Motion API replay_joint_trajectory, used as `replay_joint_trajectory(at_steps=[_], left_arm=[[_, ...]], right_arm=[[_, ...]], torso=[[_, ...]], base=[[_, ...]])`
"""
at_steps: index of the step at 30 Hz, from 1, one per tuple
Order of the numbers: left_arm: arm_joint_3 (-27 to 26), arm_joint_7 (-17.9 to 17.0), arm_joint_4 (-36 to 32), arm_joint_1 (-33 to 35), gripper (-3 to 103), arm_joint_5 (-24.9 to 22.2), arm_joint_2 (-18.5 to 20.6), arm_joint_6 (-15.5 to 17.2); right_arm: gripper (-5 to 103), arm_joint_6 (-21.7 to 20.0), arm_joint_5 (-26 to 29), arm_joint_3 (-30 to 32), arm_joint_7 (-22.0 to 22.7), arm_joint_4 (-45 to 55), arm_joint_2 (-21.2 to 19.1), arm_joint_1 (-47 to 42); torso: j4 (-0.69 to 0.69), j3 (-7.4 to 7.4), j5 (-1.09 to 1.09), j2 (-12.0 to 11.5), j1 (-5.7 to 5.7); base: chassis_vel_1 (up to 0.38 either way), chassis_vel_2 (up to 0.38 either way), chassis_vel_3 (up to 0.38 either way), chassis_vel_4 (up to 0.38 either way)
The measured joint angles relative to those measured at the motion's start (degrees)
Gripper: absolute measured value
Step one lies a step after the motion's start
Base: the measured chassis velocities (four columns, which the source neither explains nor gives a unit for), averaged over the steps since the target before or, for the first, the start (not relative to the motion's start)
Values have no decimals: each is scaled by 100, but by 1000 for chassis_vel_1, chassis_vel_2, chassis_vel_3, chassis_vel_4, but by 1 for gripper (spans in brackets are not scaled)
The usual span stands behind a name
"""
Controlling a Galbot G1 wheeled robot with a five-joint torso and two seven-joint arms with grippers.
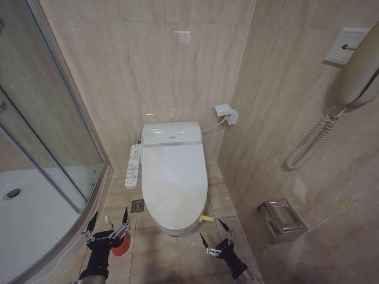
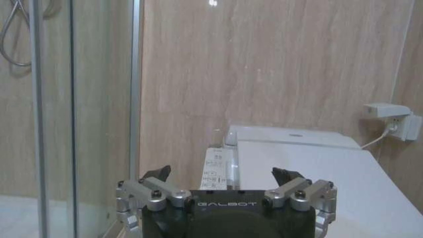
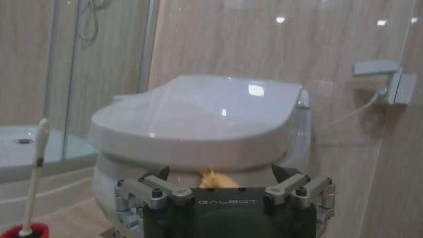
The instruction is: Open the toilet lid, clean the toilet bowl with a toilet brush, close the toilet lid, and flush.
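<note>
Item one: the toilet lid (image 1: 174,177) lay shut at centre frame, glossy, stiff and I judged slippery, best lifted by the yellow strap (image 1: 206,219) at its front edge. Item two: the toilet brush (image 3: 34,173) stood at lower left in its red holder (image 1: 121,245), light, thin-handled. Left gripper (image 1: 108,223) and right gripper (image 1: 216,234) hung low, fingers wide, holding nothing.

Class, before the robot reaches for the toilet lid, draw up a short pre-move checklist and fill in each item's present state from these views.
1. Toilet lid down, nothing on top: ok.
2. Yellow strap at the lid's front edge visible: ok.
3. Right gripper open, empty, near the strap: ok.
4. Left gripper open, empty: ok.
5. Toilet brush upright in its red holder: ok.
6. Toilet bowl staining: cannot tell, lid covers it.
</note>
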Motion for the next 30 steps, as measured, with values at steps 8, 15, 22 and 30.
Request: replay_joint_trajectory(at_steps=[8,15,22,30], left_arm=[[-70,0,-11,64,100,79,-79,-6],[-53,-1,-11,77,100,128,-110,-12],[-37,-1,-60,102,100,153,-119,-16],[-32,-3,-31,76,100,153,-102,-28]], right_arm=[[100,176,121,90,104,-791,204,597],[103,174,207,146,130,-980,277,774],[98,186,236,198,125,-1261,376,889],[75,238,410,178,4,-1039,373,725]], torso=[[0,0,0,0,0],[0,0,0,0,0],[1,0,0,0,0],[0,0,0,0,0]], base=[[0,0,0,0],[0,0,0,0],[0,0,0,0],[0,0,0,0]])
